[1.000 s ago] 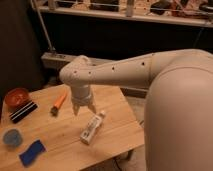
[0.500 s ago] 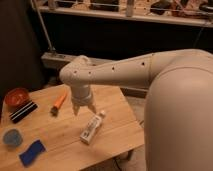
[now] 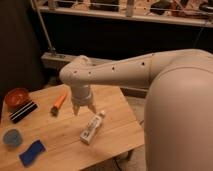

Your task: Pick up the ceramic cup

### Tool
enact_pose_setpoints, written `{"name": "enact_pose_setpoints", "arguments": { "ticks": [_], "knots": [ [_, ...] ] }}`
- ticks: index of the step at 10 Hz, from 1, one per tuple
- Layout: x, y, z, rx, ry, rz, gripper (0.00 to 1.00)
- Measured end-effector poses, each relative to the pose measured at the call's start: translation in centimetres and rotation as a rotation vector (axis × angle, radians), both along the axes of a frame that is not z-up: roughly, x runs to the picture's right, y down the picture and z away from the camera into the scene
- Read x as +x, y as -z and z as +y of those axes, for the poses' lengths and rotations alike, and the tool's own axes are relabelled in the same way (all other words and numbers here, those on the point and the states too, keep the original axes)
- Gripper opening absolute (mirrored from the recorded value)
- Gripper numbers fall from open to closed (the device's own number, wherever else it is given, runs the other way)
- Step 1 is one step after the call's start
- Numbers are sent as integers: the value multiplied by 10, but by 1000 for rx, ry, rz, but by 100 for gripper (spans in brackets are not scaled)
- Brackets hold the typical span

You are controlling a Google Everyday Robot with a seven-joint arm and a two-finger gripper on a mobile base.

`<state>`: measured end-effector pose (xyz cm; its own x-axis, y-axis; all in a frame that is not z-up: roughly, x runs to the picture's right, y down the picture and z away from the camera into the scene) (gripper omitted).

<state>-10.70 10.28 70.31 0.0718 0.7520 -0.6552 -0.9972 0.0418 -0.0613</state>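
The ceramic cup [image 3: 12,137] is small, low and pale blue-grey with a darker blue inside. It stands at the left edge of the wooden table [image 3: 60,135]. My gripper [image 3: 83,109] hangs from the white arm above the middle of the table, pointing down, far to the right of the cup and not touching it. Nothing shows between its fingers.
A red-orange bowl [image 3: 17,96] stands at the back left, with a dark striped block [image 3: 23,111] beside it. A bright-blue sponge [image 3: 31,152] lies just right of the cup. An orange-handled tool [image 3: 58,102] and a white tube [image 3: 92,127] lie near the gripper.
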Motion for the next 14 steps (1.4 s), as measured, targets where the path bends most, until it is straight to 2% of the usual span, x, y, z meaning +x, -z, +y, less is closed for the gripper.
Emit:
{"name": "enact_pose_setpoints", "arguments": {
  "ticks": [2,3,5,6,7,9,12,14],
  "knots": [
    [-7,2,-5,23,22,-4,65],
    [-32,9,-9,57,68,-31,65],
    [-74,22,-6,93,154,-72,65],
    [-108,31,3,110,217,-106,65],
    [-126,36,11,115,255,-123,65],
    [-181,47,42,110,347,-191,65],
    [-250,51,74,98,400,-317,65],
    [-283,47,83,101,400,-388,65]
  ]
}}
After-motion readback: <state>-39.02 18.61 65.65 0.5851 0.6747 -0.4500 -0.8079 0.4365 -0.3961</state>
